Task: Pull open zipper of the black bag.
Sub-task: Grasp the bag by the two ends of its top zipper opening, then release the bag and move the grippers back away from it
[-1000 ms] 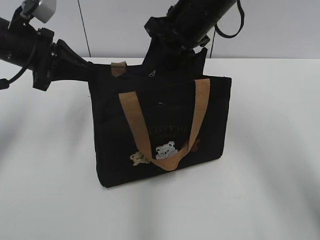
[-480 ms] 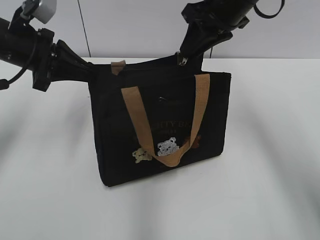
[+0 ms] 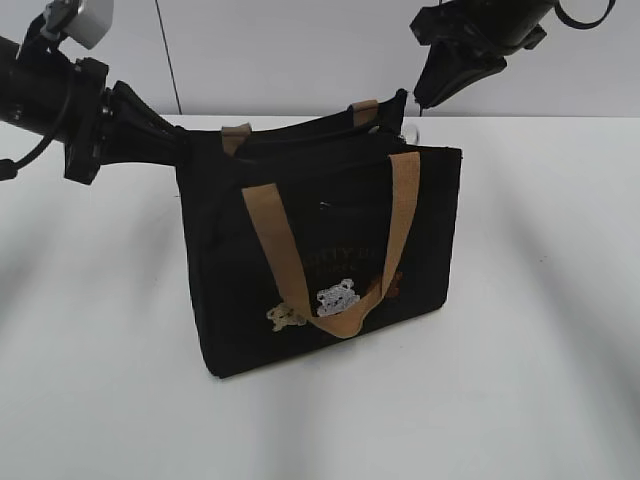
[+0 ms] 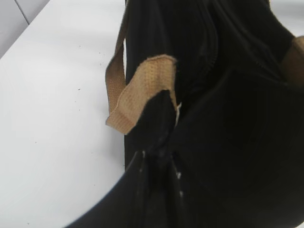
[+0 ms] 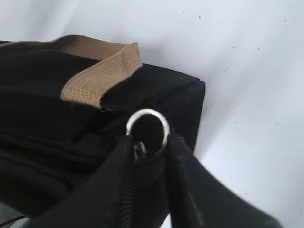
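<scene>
The black bag (image 3: 320,255) stands upright on the white desk (image 3: 540,350), about mid-scene, its front with small bear patches (image 3: 335,298) turned toward the near side. One tan handle (image 3: 330,250) hangs down over the front; the other handle (image 3: 365,106) lies along the far top edge.

The left gripper (image 3: 178,145) reaches in from the far left and meets the bag's top left corner. In the left wrist view its fingers (image 4: 159,123) stand nearly together, pinching black fabric of the bag just beside a tan handle end (image 4: 142,88).

The right gripper (image 3: 425,100) hangs above the bag's top right corner. In the right wrist view its fingers (image 5: 116,166) sit narrowly apart on either side of the zipper (image 5: 57,152) pull, whose silvery ring (image 5: 147,129) shows between them at the bag's right end. Whether the fingers actually clamp the pull or only flank it cannot be told from the pictures.

In the exterior view the ring shows as a small pale spot just under the right gripper. The zipper line runs along the top toward the left, and the top of the bag gapes a little along its far side
</scene>
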